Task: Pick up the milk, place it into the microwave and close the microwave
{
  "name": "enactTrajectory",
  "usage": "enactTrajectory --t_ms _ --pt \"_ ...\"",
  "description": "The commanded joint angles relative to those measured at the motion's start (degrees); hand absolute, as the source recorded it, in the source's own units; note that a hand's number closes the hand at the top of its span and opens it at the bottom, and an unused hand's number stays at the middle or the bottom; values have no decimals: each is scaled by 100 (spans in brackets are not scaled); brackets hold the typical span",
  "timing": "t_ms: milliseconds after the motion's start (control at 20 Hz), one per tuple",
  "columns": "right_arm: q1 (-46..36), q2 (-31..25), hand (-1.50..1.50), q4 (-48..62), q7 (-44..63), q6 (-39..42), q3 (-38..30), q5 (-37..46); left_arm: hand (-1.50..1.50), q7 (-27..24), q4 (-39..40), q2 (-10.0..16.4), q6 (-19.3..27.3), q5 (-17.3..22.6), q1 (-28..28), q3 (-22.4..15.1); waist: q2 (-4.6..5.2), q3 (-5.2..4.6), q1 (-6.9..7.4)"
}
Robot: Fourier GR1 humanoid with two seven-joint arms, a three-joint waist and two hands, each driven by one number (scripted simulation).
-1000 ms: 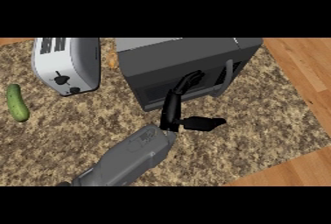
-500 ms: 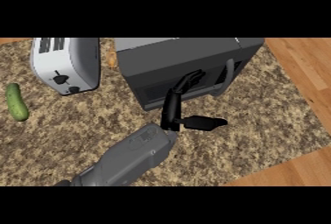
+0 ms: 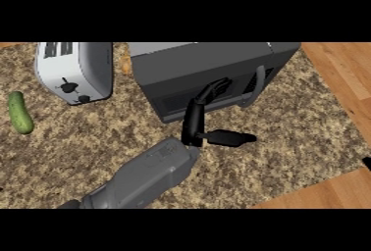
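The dark grey microwave (image 3: 210, 63) stands at the back of the counter with its door against the body and its vertical handle (image 3: 255, 84) on the right. My left hand (image 3: 194, 125) reaches up from the lower middle. Its straight fingers (image 3: 211, 92) lie against the door front, left of the handle, and its thumb (image 3: 230, 138) sticks out to the right. Nothing is held in it. No milk shows anywhere in the head view. A small dark sliver at the right edge (image 3: 367, 163) may be my right hand; too little shows to tell.
A silver toaster (image 3: 72, 71) stands left of the microwave. A green cucumber (image 3: 20, 112) lies at the far left on the speckled counter (image 3: 304, 132). Wooden floor (image 3: 340, 73) lies beyond the counter's right and front edges.
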Motion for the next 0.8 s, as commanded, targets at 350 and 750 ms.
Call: enactTrajectory --t_ms 350,750 --pt "-296 117 -150 667 339 505 74 -1078 -150 -208 493 2 28 353 -324 280 67 -21 -67" --pt "-514 -103 -150 1068 501 820 -7 -1478 -150 -362 562 2 43 539 -384 282 56 -14 -149"
